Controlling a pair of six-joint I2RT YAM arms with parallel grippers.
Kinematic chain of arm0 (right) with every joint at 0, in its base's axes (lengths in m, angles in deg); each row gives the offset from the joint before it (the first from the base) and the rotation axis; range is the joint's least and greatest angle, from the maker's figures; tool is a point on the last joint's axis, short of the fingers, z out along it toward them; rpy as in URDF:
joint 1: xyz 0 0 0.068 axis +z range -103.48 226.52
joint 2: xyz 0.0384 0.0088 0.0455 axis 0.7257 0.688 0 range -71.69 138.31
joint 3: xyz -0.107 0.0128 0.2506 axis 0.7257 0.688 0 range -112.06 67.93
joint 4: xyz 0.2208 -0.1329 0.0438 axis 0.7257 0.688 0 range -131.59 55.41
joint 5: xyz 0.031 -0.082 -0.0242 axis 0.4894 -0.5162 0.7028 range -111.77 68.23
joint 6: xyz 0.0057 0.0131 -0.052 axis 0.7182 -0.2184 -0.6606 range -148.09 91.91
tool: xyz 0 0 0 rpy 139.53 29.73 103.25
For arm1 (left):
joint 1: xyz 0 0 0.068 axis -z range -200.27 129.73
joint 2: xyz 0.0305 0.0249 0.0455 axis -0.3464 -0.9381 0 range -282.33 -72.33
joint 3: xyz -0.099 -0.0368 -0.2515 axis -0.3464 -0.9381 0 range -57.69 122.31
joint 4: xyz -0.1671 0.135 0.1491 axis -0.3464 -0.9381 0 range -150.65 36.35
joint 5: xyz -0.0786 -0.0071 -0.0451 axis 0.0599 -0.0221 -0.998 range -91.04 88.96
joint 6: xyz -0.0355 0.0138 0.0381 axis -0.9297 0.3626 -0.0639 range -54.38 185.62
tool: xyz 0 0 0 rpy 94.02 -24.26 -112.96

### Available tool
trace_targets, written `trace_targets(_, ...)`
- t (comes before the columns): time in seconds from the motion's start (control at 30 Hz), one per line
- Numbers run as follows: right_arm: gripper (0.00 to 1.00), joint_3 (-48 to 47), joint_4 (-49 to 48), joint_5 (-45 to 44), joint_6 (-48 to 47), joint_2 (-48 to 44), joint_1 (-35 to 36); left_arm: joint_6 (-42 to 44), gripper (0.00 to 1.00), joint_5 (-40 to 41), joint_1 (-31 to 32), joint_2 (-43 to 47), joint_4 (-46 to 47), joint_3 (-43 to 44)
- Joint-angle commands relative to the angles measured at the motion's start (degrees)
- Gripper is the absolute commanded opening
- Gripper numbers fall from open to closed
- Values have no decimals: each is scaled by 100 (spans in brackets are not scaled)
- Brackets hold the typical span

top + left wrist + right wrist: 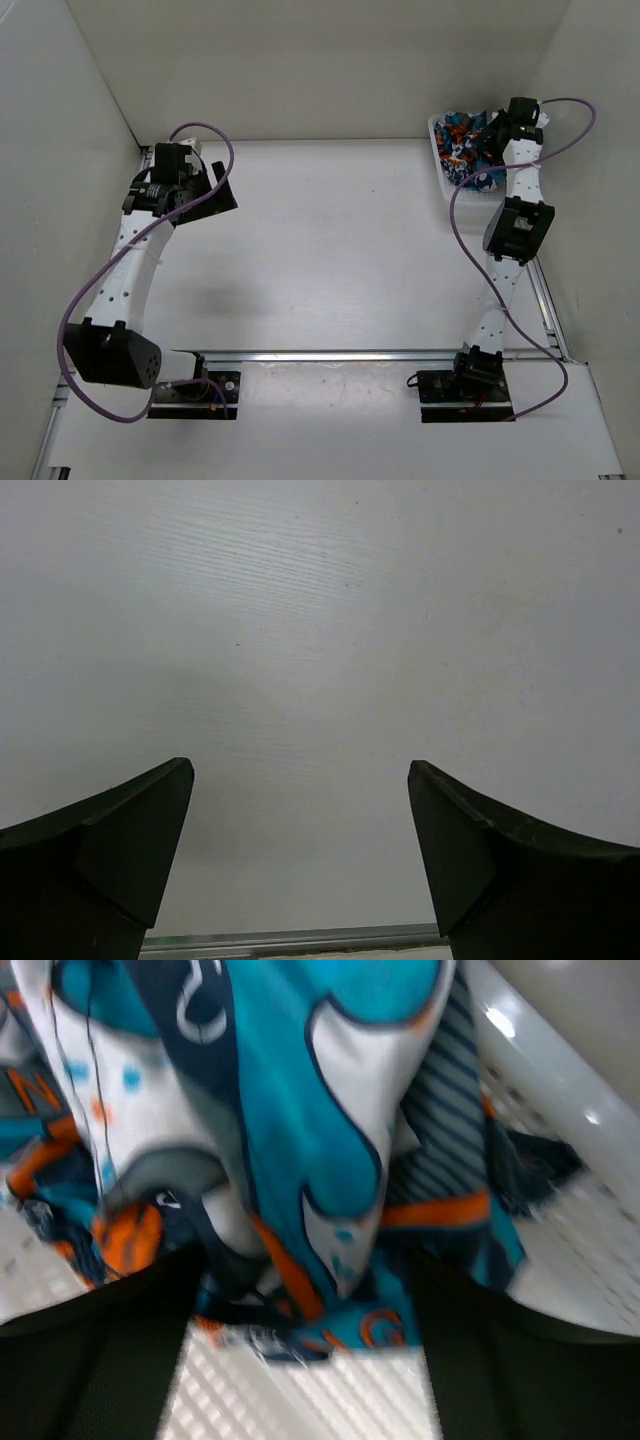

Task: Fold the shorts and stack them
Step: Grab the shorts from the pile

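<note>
The shorts point(460, 140) lie crumpled in a white basket point(438, 160) at the table's far right corner. In the right wrist view the shorts point(330, 1110) fill the upper left and middle of the frame, with teal, orange, navy and white print. My right gripper point(494, 128) reaches into the basket. Its jaws stand wide apart in the right wrist view point(305, 1290), with a fold of the fabric between them, just above the basket's lattice floor point(300, 1390). My left gripper point(222, 190) is open and empty over bare table at the far left, and it also shows in the left wrist view point(300, 780).
White walls close in the table at the back and both sides. A metal rail point(350, 355) runs across the near edge between the two arm bases. The basket's white wall point(560, 1080) rises close on the right of my right gripper.
</note>
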Motion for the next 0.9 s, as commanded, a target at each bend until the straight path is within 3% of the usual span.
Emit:
trace_targets(0.0,78,-612,-836,123,305,477,19,48,100,119,73,-114,21,35)
trace_targets(0.07,63,-588,-1187,123,384,477,19,48,100,119,125,-289,21,35)
trace_targets(0.1,40,-535,-1284,175,454,477,19,48,100,180,125,-290,21,87)
trace_targets(0.17,20,-465,-1285,280,507,268,19,48,100,180,178,-369,21,140)
trace_targets(0.2,6,-368,-1285,333,507,127,19,48,100,180,178,-430,21,141)
trace_targets(0.23,1,-228,-1285,334,507,-57,19,48,100,180,178,-430,21,202)
trace_targets(0.5,0,1522,-1390,387,-343,-3202,658,-5,100,101,178,-54,-286,412)
trace_targets(0.63,0,1356,-1198,562,-1012,-4459,1248,-119,100,285,178,465,-489,361)
trace_targets(0.73,0,952,-776,658,-1355,-4917,1863,-303,100,443,178,807,-690,360)
trace_targets(0.87,0,1275,-424,484,-1374,-5480,2881,-357,100,444,178,1037,-884,509)
